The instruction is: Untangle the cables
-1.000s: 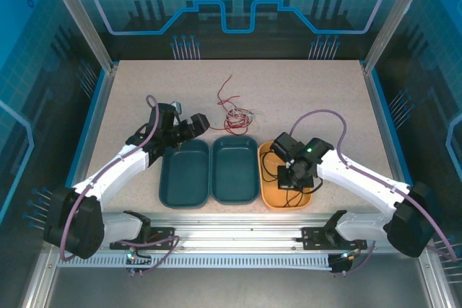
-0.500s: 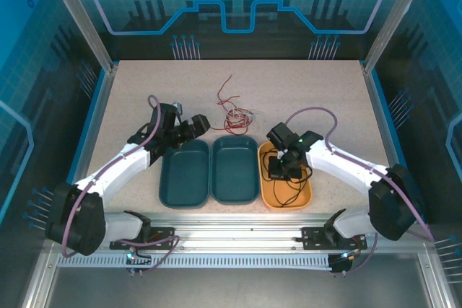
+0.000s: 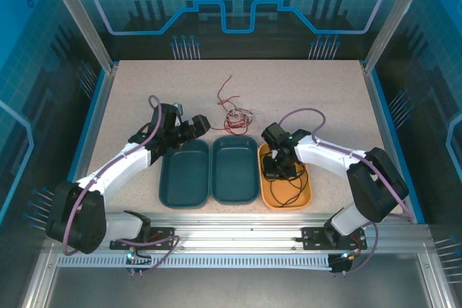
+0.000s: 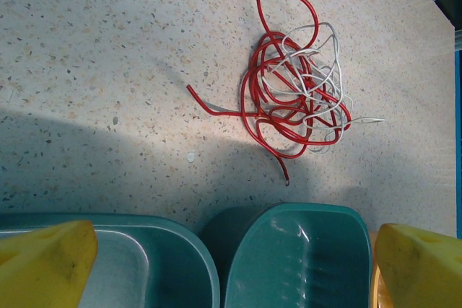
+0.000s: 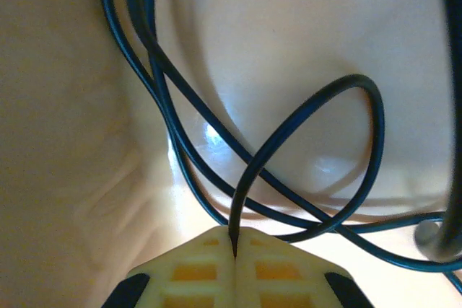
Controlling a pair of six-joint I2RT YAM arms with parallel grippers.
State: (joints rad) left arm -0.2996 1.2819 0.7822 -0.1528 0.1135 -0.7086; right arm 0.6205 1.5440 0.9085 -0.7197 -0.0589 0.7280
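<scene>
A tangle of red and white cables [image 3: 234,115] lies on the table behind the trays; the left wrist view shows the same cables [image 4: 294,102] knotted together, with red ends trailing out. A black cable [image 3: 291,191] lies looped in the orange tray [image 3: 309,194]. My right gripper [image 3: 279,166] hangs low in that tray, shut on a strand of the black cable [image 5: 312,124], which is pinched between its fingertips [image 5: 234,244]. My left gripper [image 3: 201,125] is open, left of the tangle and apart from it. Its jaws [image 4: 231,268] stand wide over the teal trays' far rims.
Two teal trays [image 3: 184,175] [image 3: 234,171] sit side by side left of the orange tray, both bare inside. In the left wrist view their rims [image 4: 162,261] [image 4: 299,214] lie just short of the tangle. Blue rails border the table on both sides.
My right gripper has drifted left and toward the far end of the orange tray with the black cable still in it, its forearm swinging round. The left arm has not moved.
</scene>
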